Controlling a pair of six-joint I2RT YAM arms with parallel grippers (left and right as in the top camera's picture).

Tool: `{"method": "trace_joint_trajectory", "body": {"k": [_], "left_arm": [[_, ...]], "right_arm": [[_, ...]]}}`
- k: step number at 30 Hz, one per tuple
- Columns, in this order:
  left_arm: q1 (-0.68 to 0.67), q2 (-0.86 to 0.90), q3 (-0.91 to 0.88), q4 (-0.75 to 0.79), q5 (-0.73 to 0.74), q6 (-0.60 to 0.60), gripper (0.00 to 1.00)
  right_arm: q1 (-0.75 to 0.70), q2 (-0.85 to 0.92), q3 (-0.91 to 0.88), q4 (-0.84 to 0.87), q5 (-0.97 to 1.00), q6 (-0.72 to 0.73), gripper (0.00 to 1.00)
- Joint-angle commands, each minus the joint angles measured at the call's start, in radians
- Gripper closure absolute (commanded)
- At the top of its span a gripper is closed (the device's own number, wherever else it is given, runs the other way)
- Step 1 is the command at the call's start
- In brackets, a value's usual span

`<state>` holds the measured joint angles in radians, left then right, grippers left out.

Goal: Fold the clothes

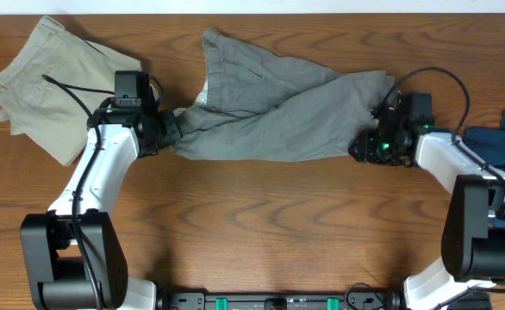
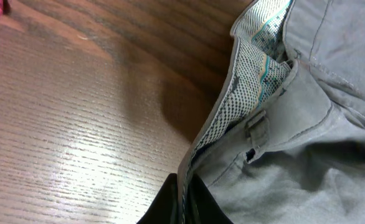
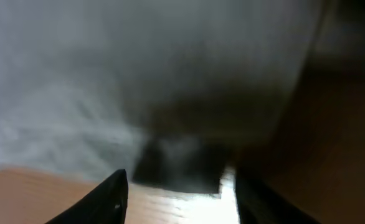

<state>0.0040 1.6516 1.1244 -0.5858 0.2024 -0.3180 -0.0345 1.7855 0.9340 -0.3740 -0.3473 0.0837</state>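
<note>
Shorts [image 1: 278, 112]: mid-grey, plain, darker in folds. Waistband lining [image 2: 251, 81]: fine black-and-white check, teal stripe running along it. Second shorts [image 1: 50, 82]: khaki-beige, plain. Garment [image 1: 502, 142] at right edge: dark navy. Table [image 1: 261, 224]: reddish-brown wood, wavy darker grain. Arms [image 1: 97, 172]: white links, black joints. Right gripper [image 1: 364, 145]: black, small green light.

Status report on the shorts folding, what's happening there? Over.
Left gripper shut on grey shorts, waistband end. Right gripper open at opposite end. Shorts bunched, not yet folded. Khaki shorts, blue garment off to the sides, not blocking.
</note>
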Motion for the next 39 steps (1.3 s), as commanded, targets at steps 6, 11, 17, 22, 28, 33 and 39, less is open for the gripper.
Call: {"method": "trace_joint_trajectory", "body": {"k": [6,11,17,22,28,33,39], "left_arm": [[0.003,0.008,-0.002,0.0,-0.005,-0.009,0.93],[0.003,0.008,-0.002,-0.008,-0.005,-0.009,0.93],[0.003,0.008,-0.002,-0.027,-0.013,-0.009,0.93],[0.003,0.008,-0.002,-0.027,-0.013,-0.01,0.94],[0.003,0.008,-0.002,-0.049,-0.013,-0.009,0.93],[0.003,0.008,-0.002,-0.086,-0.012,-0.009,0.93],[0.003,0.008,-0.002,-0.093,-0.013,-0.009,0.93]], "right_arm": [[0.068,0.01,-0.083,0.093,0.01,0.05,0.67],[0.08,0.01,-0.081,0.047,0.006,0.05,0.99],[-0.007,-0.037,0.043,-0.214,0.023,0.05,0.99],[-0.122,-0.093,0.277,-0.531,0.023,0.032,0.99],[-0.176,-0.096,0.377,-0.686,0.092,-0.011,0.78],[-0.163,-0.089,0.299,-0.718,0.112,-0.01,0.73],[-0.127,-0.089,0.134,-0.688,0.012,-0.011,0.59]]}}
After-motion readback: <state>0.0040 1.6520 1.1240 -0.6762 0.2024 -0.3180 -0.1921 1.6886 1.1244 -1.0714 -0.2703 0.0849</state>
